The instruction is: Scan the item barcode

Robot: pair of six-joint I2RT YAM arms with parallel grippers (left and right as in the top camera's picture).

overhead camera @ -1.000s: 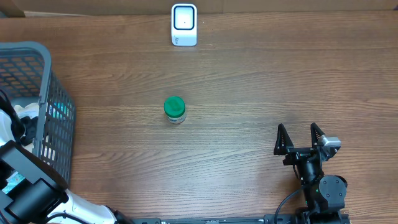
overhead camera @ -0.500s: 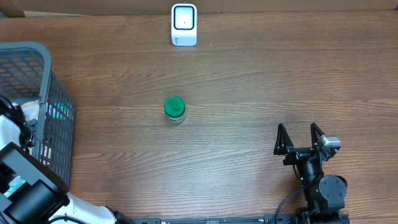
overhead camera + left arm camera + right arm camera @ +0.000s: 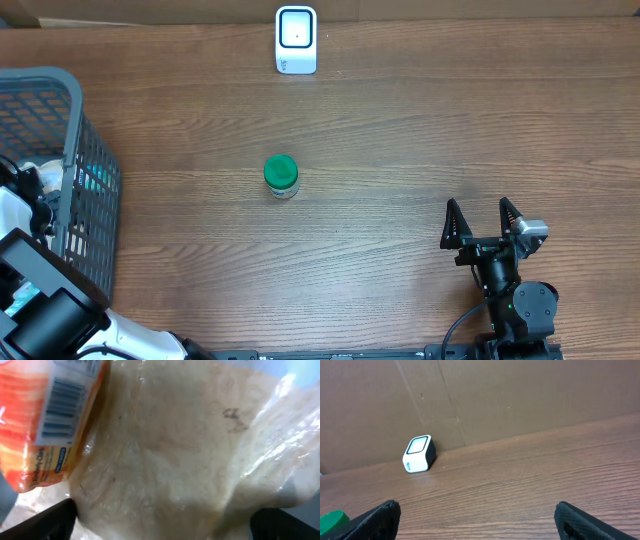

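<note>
Showing, through left wrist alone, clear bag (image 3: 175,460) between wide-spread left fingers (image 3: 40,525), barcoded orange packet (image 3: 25,445) ahead; showing right fingers (image 3: 453,225) spread too, overhead.

scanner (image 3: 296,40): white, upright, far edge | orange pack (image 3: 35,435): barcode (image 3: 62,407) visible

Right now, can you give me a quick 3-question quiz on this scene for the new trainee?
1. True or false: the right gripper is open and empty.
2. The left gripper is: A) down in the basket, over a clear bag; B) lifted high, nothing near it; C) touching the right gripper.
3. Left wrist view: what marking shows on the orange package?

Key: 1 true; 2 A; 3 a barcode.
</note>
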